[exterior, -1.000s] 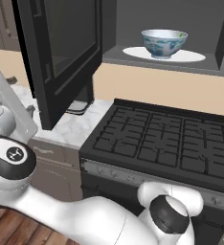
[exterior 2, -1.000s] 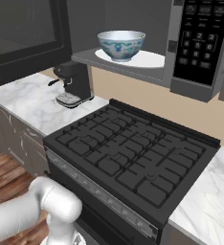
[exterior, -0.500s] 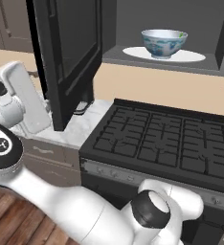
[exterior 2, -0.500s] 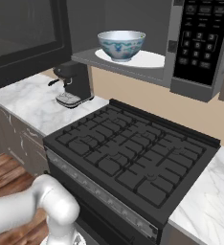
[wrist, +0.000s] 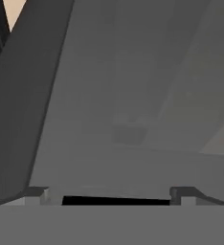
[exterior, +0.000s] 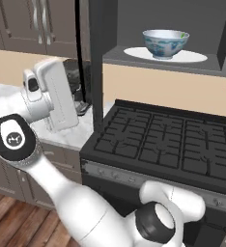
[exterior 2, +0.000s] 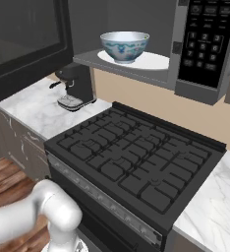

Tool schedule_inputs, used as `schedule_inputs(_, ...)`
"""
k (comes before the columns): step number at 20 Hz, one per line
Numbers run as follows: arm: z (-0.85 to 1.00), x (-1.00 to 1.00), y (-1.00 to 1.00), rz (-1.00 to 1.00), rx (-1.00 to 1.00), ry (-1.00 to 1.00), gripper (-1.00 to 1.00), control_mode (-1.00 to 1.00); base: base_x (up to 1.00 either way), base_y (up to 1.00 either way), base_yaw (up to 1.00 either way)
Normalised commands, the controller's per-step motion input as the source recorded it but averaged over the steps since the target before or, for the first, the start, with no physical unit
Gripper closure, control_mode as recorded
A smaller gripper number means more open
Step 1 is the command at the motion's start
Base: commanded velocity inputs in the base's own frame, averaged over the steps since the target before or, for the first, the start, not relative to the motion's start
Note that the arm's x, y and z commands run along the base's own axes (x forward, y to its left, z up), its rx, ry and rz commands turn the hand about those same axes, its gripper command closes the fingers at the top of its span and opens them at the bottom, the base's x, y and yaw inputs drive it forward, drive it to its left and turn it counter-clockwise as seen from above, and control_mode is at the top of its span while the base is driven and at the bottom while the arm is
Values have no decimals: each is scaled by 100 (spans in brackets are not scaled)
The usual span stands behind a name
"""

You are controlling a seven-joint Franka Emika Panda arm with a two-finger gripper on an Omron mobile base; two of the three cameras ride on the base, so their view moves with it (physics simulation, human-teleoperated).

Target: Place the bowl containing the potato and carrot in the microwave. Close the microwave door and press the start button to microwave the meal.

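Bowl (exterior: 165, 43) on turntable plate (exterior: 165, 54) inside microwave (exterior 2: 161, 44), microwave door (exterior: 96, 67) part-open, tool (wrist: 116, 195) fingertips spread, apparently empty, close against door, well left of bowl.

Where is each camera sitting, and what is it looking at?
Left base view: behind the arm's left side, facing the black stove and round white blue-patterned bowl; the white arm rises in front.
Right base view: behind its right, facing the same stove and bowl; a white arm link shows bottom-left.
Hand view: on the hand, against a grey surface; gripper open.
Both base views share bowl and stove.
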Motion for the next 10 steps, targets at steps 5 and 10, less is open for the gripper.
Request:
schedule_inputs(5,0,-12,-100,-22,11,-12,-100,-100,0,0,0)
schedule_inputs(10,1,0,-100,-11,16,-5,-100,-100,0,0,0)
